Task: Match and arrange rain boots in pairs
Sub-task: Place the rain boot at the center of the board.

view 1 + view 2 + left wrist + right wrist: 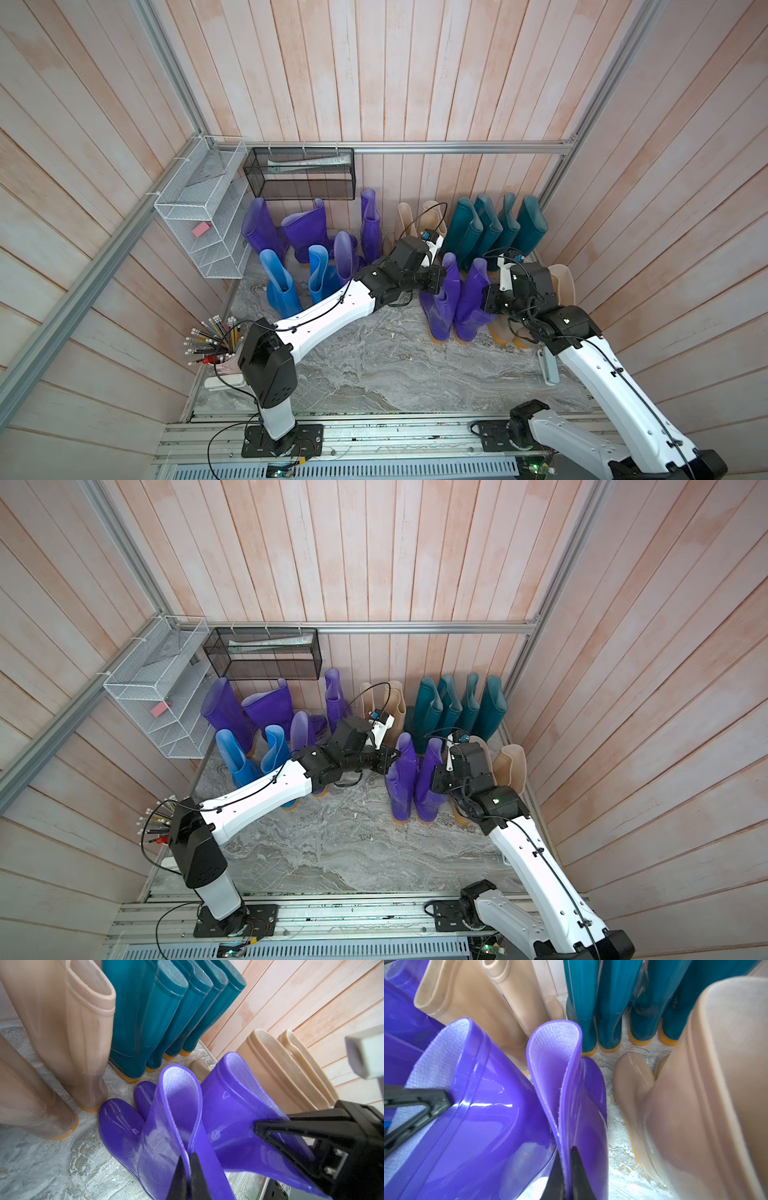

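Note:
Two purple rain boots stand side by side on the marbled floor (374, 365), right of centre. My left gripper (188, 1157) is shut on the pinched shaft rim of the left one (438, 311). My right gripper (566, 1153) is shut on the flattened shaft rim of the right one (471, 303). Both soles rest on the floor in both top views. Several dark teal boots (494, 228) line the back wall, with two beige boots (415, 220) beside them. Two more beige boots (561, 286) stand at the right wall. Several purple boots (307, 232) and two blue boots (282, 286) are at the left.
A white wire rack (199, 216) and a black mesh basket (299, 174) hang on the walls at the back left. A cup of pencils (220, 345) stands at the front left beside my left arm. Wooden walls close in three sides.

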`<state>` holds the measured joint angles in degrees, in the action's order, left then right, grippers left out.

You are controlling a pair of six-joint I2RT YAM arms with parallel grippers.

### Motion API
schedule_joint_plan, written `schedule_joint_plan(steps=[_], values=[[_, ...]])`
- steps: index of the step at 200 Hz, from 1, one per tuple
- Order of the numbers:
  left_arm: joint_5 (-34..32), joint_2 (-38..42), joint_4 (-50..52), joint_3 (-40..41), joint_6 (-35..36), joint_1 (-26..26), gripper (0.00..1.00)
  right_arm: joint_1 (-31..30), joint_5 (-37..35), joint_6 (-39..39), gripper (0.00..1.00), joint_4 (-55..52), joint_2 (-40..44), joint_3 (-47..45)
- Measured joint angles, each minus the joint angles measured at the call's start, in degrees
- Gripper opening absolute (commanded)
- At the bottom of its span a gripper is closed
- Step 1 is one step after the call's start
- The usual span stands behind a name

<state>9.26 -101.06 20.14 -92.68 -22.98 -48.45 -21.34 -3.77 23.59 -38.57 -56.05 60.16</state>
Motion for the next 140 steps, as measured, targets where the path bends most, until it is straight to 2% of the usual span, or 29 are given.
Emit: schedule_joint_plan(steps=[72,140], values=[[-0.6,0.5,0.0,0.5,-0.1,0.1,0.0,0.7,11.3,4.0,0.0,4.1,-1.7,0.0],[-2.7,5.3,0.7,4.3,1.8,1.4,0.0,0.3,16.9,8.0,0.0,7.9,-1.8,-0.5]])
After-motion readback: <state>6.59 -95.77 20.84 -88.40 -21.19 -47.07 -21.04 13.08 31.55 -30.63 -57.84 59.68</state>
